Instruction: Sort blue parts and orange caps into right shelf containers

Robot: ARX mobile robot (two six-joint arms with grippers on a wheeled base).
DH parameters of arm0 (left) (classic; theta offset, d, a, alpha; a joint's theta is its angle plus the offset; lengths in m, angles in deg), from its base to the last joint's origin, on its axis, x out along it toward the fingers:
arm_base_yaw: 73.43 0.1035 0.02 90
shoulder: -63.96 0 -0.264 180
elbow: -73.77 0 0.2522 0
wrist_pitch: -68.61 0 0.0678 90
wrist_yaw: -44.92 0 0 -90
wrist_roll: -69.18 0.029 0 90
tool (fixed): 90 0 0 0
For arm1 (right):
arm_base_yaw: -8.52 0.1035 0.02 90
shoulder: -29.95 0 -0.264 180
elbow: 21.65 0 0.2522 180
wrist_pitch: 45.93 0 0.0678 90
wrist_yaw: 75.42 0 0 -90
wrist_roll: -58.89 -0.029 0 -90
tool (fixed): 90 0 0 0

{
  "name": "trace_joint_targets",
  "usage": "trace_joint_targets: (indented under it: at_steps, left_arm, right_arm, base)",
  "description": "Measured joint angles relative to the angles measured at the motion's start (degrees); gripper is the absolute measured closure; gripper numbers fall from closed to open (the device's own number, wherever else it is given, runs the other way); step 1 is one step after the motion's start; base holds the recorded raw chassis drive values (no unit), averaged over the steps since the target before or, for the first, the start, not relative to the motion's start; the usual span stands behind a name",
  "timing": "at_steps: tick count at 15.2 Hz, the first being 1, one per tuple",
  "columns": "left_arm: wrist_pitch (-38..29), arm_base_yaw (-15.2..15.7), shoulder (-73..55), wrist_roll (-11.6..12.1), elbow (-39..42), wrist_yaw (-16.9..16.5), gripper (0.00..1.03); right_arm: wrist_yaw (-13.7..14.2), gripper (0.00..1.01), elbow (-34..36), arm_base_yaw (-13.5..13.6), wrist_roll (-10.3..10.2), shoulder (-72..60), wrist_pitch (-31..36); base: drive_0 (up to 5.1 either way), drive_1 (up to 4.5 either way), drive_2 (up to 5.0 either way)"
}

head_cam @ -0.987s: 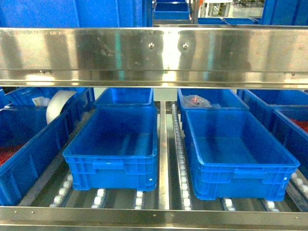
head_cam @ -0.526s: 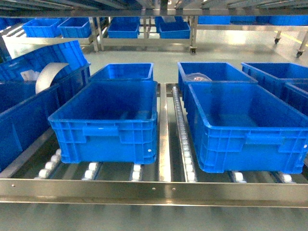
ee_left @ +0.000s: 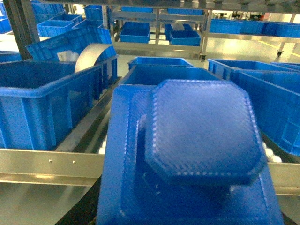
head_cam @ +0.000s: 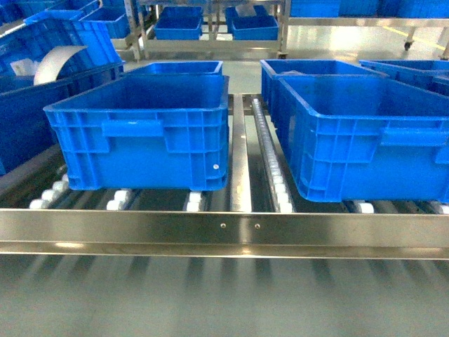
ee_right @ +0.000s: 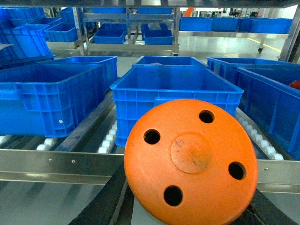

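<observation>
**Both parts carried at the shelf edge**

The orange cap [ee_right: 191, 161], a rigid-looking disc with four holes, fills the right wrist view; the blue part [ee_left: 187, 154] fills the left. Both look light and stiff. Only parts of either gripper's jaws show, so how far they are open cannot be told. Crates [head_cam: 365, 133] stand ahead.

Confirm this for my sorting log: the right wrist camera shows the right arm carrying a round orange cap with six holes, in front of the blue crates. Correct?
Not quite. The orange cap has four holes, not six, as the right wrist view shows. The rest holds: it is round and sits in front of the blue crates.
</observation>
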Motion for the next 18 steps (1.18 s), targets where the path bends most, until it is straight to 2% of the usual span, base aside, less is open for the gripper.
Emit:
trace_joint_targets:
  at_steps: [15,18]
  left_arm:
    - [0.1,0.0,0.0,0.0,0.0,0.0,0.6]
    - [0.0,0.0,0.0,0.0,0.0,0.0,0.6]
  right_arm:
    - [0.0,0.59,0.0,0.0,0.0,0.0,0.0]
    - [0.0,0.59,0.0,0.0,0.0,0.0,-0.1]
  base:
    - [0.0,0.0,0.0]
    - [0.0,4.16,-4.2]
